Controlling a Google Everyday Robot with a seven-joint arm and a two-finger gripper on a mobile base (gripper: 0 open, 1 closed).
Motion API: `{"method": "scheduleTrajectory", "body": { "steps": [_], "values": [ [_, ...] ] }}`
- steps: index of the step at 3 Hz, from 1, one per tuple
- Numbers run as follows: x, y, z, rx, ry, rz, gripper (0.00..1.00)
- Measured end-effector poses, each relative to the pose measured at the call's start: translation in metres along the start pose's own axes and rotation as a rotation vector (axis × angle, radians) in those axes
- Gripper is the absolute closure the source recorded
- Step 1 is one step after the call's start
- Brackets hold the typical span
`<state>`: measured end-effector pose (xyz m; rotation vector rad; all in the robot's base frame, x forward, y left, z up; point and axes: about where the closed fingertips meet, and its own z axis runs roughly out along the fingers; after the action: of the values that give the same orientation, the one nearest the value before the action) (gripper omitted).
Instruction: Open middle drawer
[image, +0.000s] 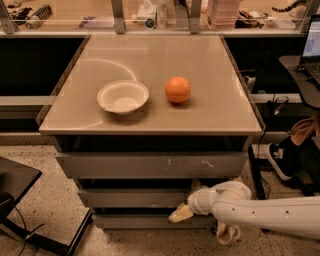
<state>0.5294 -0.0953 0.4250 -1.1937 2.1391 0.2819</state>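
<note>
The middle drawer (135, 198) is a wide, shallow plain grey front, second of three stacked under the tan countertop (210, 110). It sits shut, about flush with the other fronts. My gripper (181, 213) reaches in from the right on a white arm. Its pale fingertips sit just below the middle drawer's lower right edge, in front of the lowest front (140, 221). The taller top front (150, 165) with white scuff marks is above.
A white bowl (123, 97) and an orange (178, 89) sit on the countertop. A dark chair base (15, 190) stands at the lower left. A desk with a laptop (311, 45) and someone's shoes (280, 155) are at the right. The floor is speckled.
</note>
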Motion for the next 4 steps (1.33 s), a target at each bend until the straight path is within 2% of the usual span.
{"method": "scheduleTrajectory", "body": {
  "steps": [1,2,3,4],
  "values": [
    [0.0092,-0.0023,0.0250,-0.019,0.033,-0.014,0.00],
    [0.0091,-0.0023,0.0249,-0.019,0.033,-0.014,0.00],
    [0.0090,-0.0023,0.0249,-0.019,0.033,-0.014,0.19],
    [0.0090,-0.0023,0.0249,-0.019,0.033,-0.014,0.42]
  ]
}}
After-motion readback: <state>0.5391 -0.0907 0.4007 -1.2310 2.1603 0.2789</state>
